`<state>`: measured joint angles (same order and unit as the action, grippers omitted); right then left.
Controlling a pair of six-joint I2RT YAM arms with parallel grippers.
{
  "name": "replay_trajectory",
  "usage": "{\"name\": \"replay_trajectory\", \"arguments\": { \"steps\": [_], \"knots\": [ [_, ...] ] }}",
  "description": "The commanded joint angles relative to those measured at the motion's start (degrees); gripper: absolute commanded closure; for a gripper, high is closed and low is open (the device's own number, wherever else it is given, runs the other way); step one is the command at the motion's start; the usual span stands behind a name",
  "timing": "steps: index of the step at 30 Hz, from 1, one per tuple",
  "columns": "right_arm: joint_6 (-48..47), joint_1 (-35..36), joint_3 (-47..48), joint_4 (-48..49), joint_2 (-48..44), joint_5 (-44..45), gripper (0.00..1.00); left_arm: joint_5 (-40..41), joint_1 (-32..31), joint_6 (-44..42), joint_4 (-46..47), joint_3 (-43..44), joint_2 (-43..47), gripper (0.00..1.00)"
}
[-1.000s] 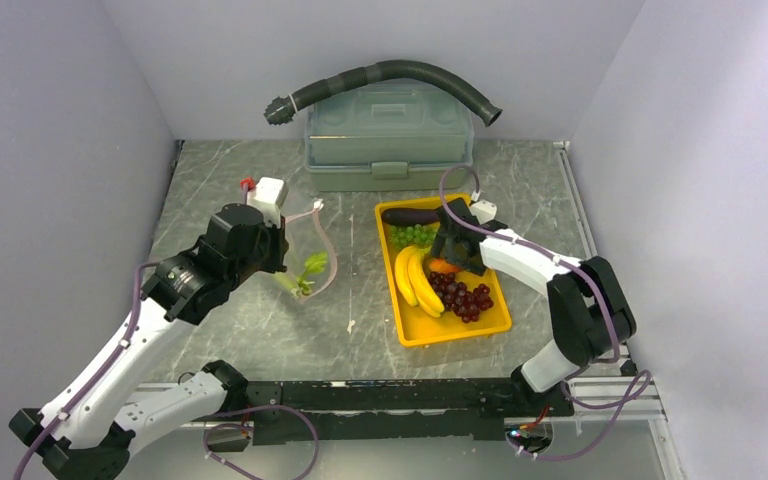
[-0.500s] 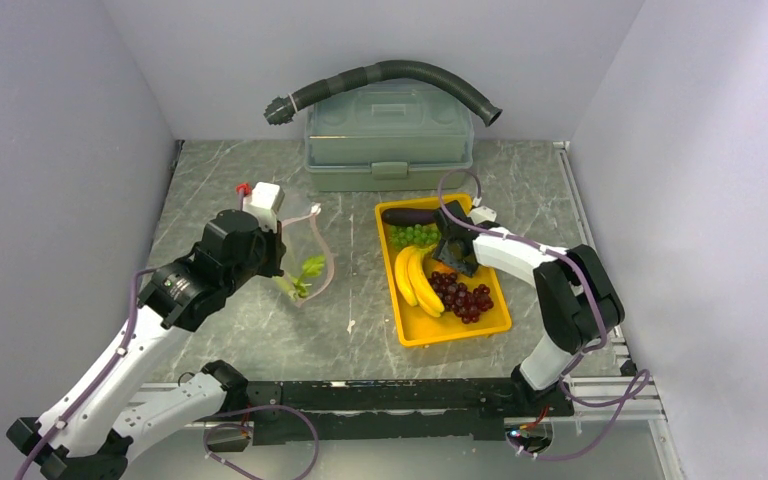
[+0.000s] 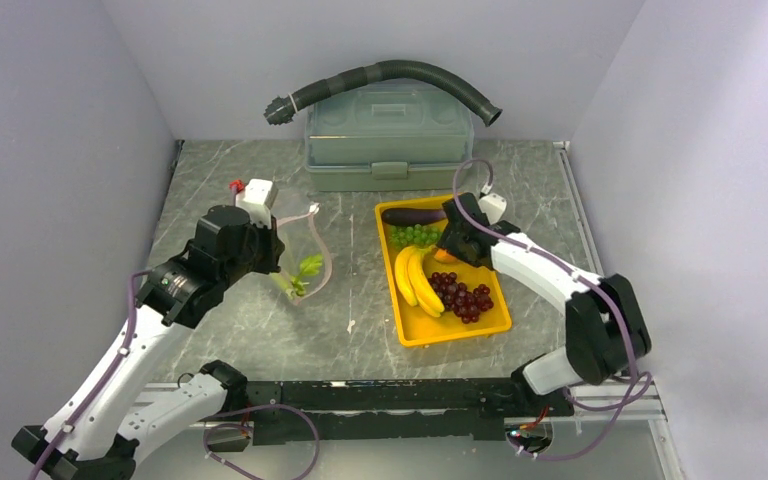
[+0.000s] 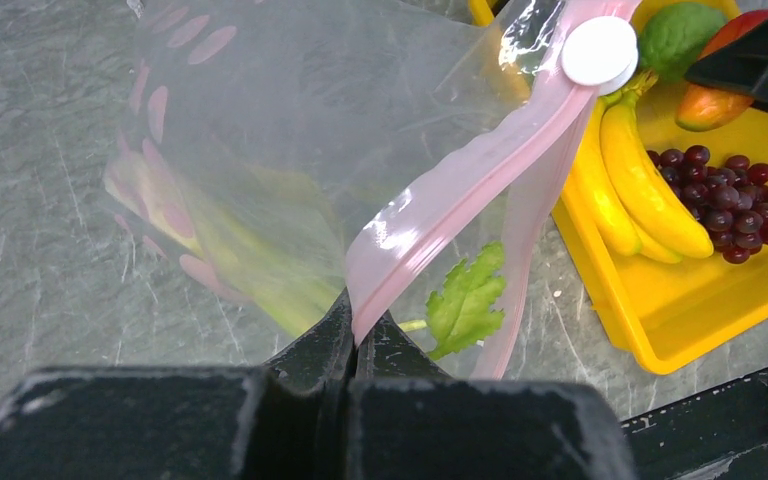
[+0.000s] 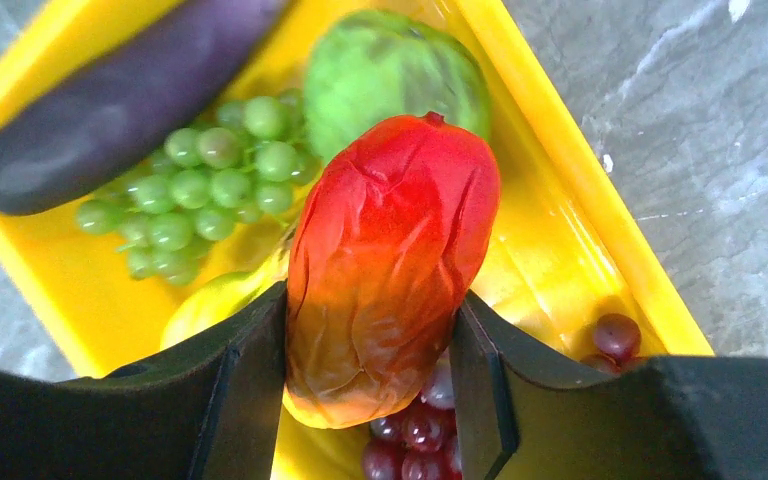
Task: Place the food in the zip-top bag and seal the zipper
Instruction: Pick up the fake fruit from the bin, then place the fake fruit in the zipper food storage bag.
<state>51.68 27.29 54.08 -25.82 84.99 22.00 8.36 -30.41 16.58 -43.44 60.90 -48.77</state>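
the left gripper has its jaws pressed together on the zipper, pinching the pink strip near its lower end so that the mouth of the zip-top bag is held up off the table. the strip runs from the fingertips toward 1 o'clock in the left wrist view and ends at a white round slider. inside the clear bag lies the celery, blurred by the plastic, with its leaf showing at 3 o'clock of the gripper tips. in the top view the bag sits at 9 o'clock of the yellow tray, near it but apart.

the right gripper is over the far half of the tray, its jaws clamped on either side of a red-orange fruit, which stands nearly upright between them. i cannot tell whether the fruit's lower end touches anything. at 12 o'clock of it in the right wrist view, a green round piece rests against the tray's wall. the green grapes lie at 10 o'clock of the fruit, and the eggplant lies slantwise past them in the tray's corner. the dark purple grapes show under the fruit at 6 o'clock. the bananas lie along the tray's left side, just beside the dark purple grapes.

at 12 o'clock of the table stands a grey-green box with its lid on, and a dark corrugated hose arches over it.
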Motion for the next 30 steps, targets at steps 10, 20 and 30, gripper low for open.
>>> {"name": "replay_trajectory", "arguments": {
  "steps": [10, 20, 30],
  "knots": [
    [-16.4, 9.8, 3.8, 6.4, -15.4, -8.9, 1.0, -4.6, 2.0, -0.8, 3.1, -0.3, -0.3, 1.0],
    [-29.4, 26.9, 5.5, 19.4, -19.8, -16.3, 1.0, -6.5, 2.7, -0.7, 3.4, -0.3, -0.5, 1.0],
    [-40.5, 35.6, 5.7, 26.4, -17.9, -23.3, 1.0, -7.8, 3.8, -0.8, 3.8, -0.4, -0.2, 1.0]
  ]
}}
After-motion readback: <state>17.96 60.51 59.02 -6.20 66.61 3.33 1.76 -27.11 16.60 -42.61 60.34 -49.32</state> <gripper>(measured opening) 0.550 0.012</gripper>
